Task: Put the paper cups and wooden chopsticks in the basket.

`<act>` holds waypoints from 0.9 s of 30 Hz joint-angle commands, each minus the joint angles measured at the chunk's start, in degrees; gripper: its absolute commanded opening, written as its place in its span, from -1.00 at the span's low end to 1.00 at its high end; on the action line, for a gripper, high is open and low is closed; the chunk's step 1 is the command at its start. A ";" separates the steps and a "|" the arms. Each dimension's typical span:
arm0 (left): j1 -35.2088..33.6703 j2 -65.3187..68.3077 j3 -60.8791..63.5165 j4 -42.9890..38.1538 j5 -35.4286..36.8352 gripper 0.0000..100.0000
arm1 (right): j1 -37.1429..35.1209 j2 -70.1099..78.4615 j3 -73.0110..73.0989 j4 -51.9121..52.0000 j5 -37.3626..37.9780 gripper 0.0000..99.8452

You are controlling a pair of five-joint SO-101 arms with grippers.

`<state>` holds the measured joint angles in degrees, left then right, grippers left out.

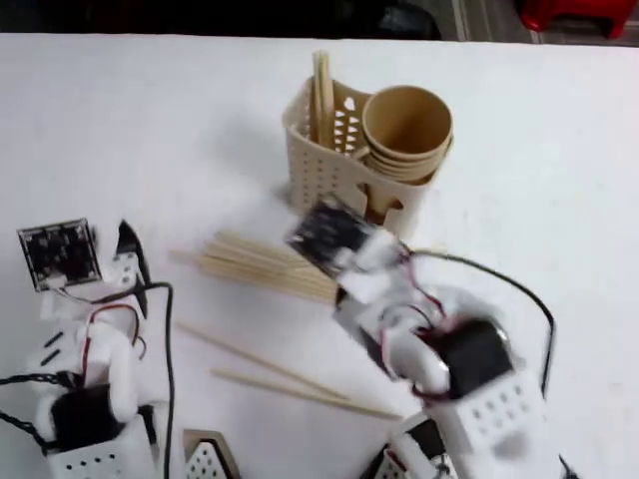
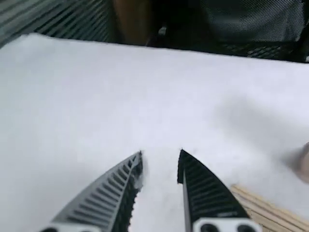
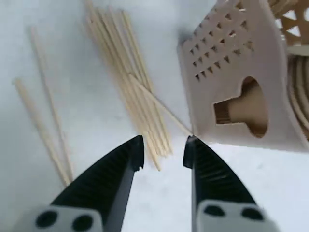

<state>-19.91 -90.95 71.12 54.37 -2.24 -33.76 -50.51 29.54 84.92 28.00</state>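
— Where do the paper cups (image 1: 406, 125) sit?
— Stacked in the basket (image 1: 319, 185); most wooden chopsticks (image 1: 262, 263) lie on the counter (image 1: 150, 130) beside it. Right end effector (image 3: 164, 145) hangs spread over them; left end effector (image 2: 160, 154) spread, empty.

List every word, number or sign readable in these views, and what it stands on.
No text can be read.
Left gripper, black finger: faint mark, too blurred to read.
Left arm's circuit board and right arm's circuit board: markings too small to read.
Basket, paper cups, chopsticks: no print seen.
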 commanded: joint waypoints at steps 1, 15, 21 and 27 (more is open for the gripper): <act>-4.62 -6.99 8.18 -3.69 4.22 -0.73 | -5.05 9.71 -4.75 -0.57 0.44 -0.66; -7.87 -13.58 11.52 -0.88 4.22 -0.68 | -11.12 40.31 -5.10 -23.78 4.04 -0.50; -7.87 -13.58 11.60 -0.88 4.22 -0.68 | -11.21 48.92 -5.19 -30.90 5.27 -0.50; -7.69 -13.58 12.66 -1.23 4.22 -0.68 | -11.21 53.85 -5.27 -34.77 5.27 -0.51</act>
<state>-27.30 -103.96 84.13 53.32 1.36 -44.66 3.03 26.90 51.96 32.66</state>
